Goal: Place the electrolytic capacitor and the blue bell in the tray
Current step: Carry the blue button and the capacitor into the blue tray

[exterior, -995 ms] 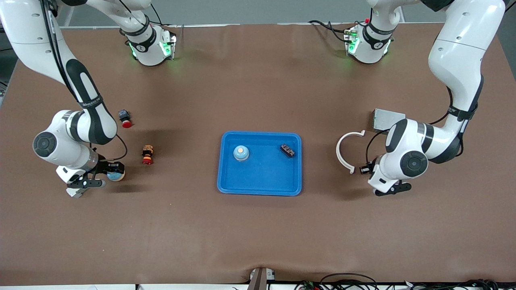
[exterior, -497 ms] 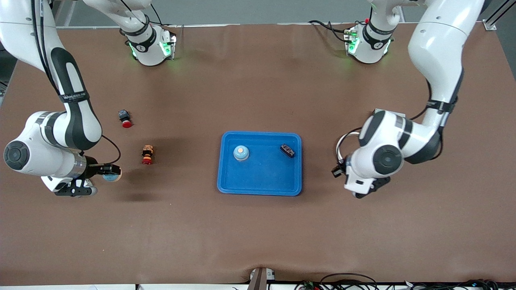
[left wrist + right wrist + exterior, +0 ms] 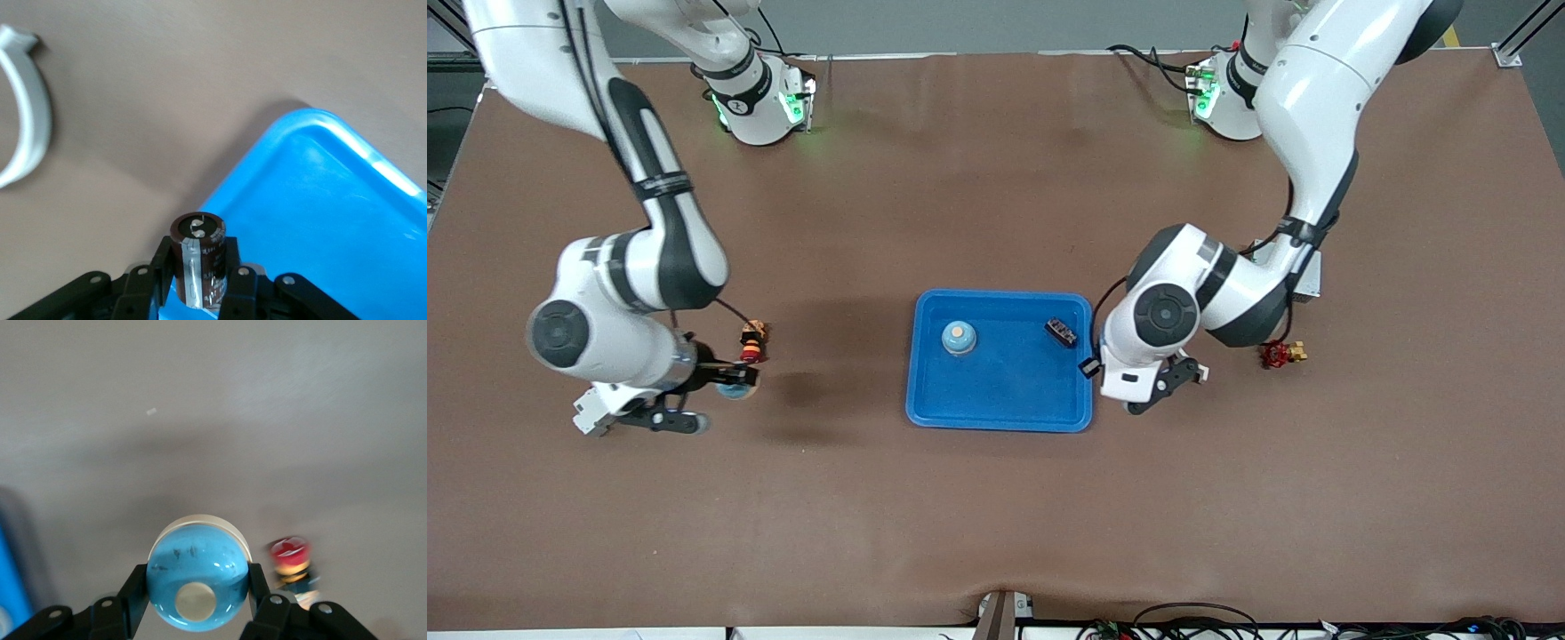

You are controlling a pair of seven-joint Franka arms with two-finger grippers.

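My left gripper (image 3: 1089,367) is shut on the electrolytic capacitor (image 3: 198,261), a dark brown can with a silver stripe. It holds the capacitor over the rim of the bright-blue tray (image 3: 1005,396) at the left arm's end. The tray also shows in the left wrist view (image 3: 327,220). My right gripper (image 3: 729,384) is shut on the blue bell (image 3: 197,583), a blue dome with a cream button. It holds the bell above the table toward the right arm's end, away from the tray. A second blue bell (image 3: 959,337) and a black part (image 3: 1062,332) lie in the tray.
A red and yellow figure (image 3: 752,341) stands beside the right gripper and shows in the right wrist view (image 3: 290,557). A grey metal box (image 3: 1309,277) is partly hidden by the left arm. A red and gold piece (image 3: 1280,354) lies near it. A white arc (image 3: 27,143) lies near the tray.
My left arm has swung toward the tray with the capacitor and now reaches its rim. My right gripper has moved toward the tray with the bell, to beside the figure.
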